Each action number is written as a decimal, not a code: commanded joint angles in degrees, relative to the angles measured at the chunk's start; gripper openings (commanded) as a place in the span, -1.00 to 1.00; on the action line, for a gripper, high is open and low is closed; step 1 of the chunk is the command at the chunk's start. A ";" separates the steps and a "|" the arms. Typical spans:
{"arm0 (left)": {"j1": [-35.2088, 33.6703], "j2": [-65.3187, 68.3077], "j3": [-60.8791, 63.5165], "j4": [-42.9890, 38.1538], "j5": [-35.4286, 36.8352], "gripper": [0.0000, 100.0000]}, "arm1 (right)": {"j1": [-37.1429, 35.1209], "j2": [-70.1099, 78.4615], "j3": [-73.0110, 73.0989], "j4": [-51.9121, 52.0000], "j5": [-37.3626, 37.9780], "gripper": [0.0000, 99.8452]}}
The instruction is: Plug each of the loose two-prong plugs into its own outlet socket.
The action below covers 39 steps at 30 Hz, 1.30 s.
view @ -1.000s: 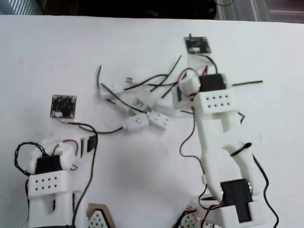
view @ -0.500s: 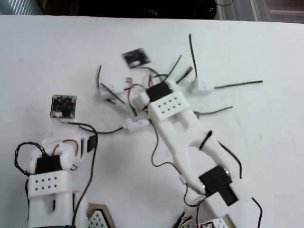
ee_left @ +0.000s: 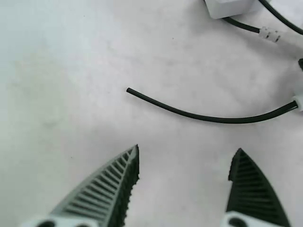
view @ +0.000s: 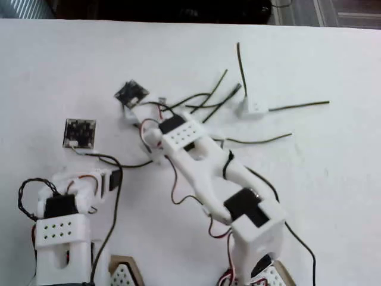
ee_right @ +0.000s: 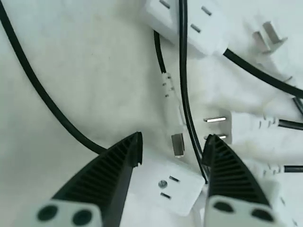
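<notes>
From above we count two arms. The left arm sits near left, and the right arm reaches over the cord tangle mid-table. One white block lies apart, far right. A second ago the right arm was far right; it has swung left, while the left arm has stayed put.

Left wrist: the left gripper gapes wide above one black cord.

Right wrist: the right gripper, spread wide and holding nothing, hangs over two sockets, the nearer socket and the farther socket. We also count at least three plugs.

plug: white, two prongs bare, unplugged, lying flat | socket: white, face-up, just beside plug
</notes>
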 commanded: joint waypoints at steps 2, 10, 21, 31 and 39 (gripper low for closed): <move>-0.48 -1.19 -0.26 -1.05 -0.62 -0.39 | 0.22 4.44 -6.68 -1.36 0.53 -0.58; -0.48 -1.19 -0.26 -1.05 -0.62 -0.39 | 0.84 10.95 -13.01 -1.71 0.44 -0.96; -0.48 -1.19 -0.18 -1.05 -0.62 -0.39 | 2.68 4.88 -13.10 4.00 0.18 -0.97; -0.48 -1.19 -0.18 -1.05 -0.62 -0.39 | 5.49 -9.89 -12.84 19.91 0.09 -0.97; -0.48 -1.19 -0.18 -1.05 -0.62 -0.39 | 11.21 -12.97 -12.66 30.46 0.00 -0.97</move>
